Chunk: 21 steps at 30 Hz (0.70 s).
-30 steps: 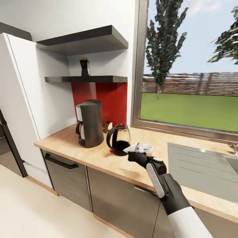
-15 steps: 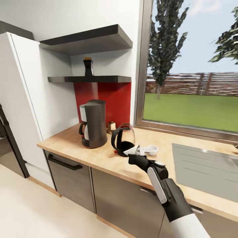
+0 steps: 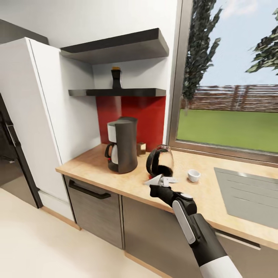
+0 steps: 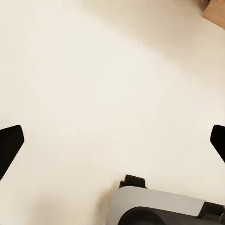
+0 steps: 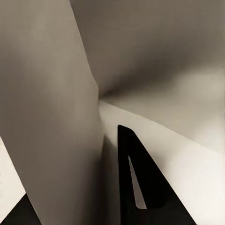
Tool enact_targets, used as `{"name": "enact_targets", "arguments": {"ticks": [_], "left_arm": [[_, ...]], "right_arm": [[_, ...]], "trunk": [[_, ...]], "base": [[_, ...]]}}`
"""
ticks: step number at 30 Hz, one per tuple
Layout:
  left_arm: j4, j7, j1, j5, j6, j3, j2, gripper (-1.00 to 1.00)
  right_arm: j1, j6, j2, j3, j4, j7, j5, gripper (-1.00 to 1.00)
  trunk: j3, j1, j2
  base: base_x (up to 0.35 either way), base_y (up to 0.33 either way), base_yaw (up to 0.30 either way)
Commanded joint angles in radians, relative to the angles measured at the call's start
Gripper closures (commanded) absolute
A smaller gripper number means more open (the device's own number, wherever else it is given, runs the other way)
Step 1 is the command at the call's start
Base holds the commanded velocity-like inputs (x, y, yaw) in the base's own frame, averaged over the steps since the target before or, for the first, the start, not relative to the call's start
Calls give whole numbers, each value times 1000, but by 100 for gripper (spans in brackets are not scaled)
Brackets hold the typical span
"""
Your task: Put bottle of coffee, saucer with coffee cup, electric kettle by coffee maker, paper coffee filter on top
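Paper shows at the tip of the right end effector (image 3: 161, 180): a white filter (image 3: 154, 180), folded to a point, is clamped between its fingers and held just above the front part of the table (image 3: 116, 179). In the right wrist view the filter (image 5: 65, 93) spreads as pale creased sheets close to the lens, with one dark finger (image 5: 140, 178) lying against it. The right arm reaches in from the lower right of the head view, its black and white forearm crossing the cabinet fronts.

Just behind the filter stands the kettle (image 3: 159, 161), glass with a black handle and base. A white cup (image 3: 193, 175) sits on the table to the kettle's right, apart from it. To the kettle's left is the coffee maker (image 3: 123, 144), dark grey, close to the red back wall. A small brown thing stands between them at the wall, too small to name. The bottle (image 3: 116, 78) stands on the lower shelf (image 3: 116, 92), above the coffee maker.

The left end effector (image 4: 112, 145) has its fingers wide apart at the two edges of its wrist view, over the pale floor (image 4: 93, 84).
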Motion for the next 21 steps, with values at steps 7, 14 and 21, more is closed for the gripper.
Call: {"name": "enact_targets", "arguments": {"ticks": [7, 14, 21], "left_arm": [[-3, 1, 1, -3, 0, 2, 0, -100], [-3, 1, 1, -3, 0, 2, 0, -100], [-3, -1, 1, -3, 0, 2, -1, -100]], "right_arm": [[-1, 5, 1, -1, -1, 0, -1, 100], [-1, 5, 1, -1, -1, 0, -1, 100], [-1, 5, 1, -1, -1, 0, -1, 100]], "trunk": [[-1, 0, -1], [-1, 0, -1], [0, 0, -1]], "base": [[89, 318, 0], [152, 323, -10], [151, 323, -139]]}}
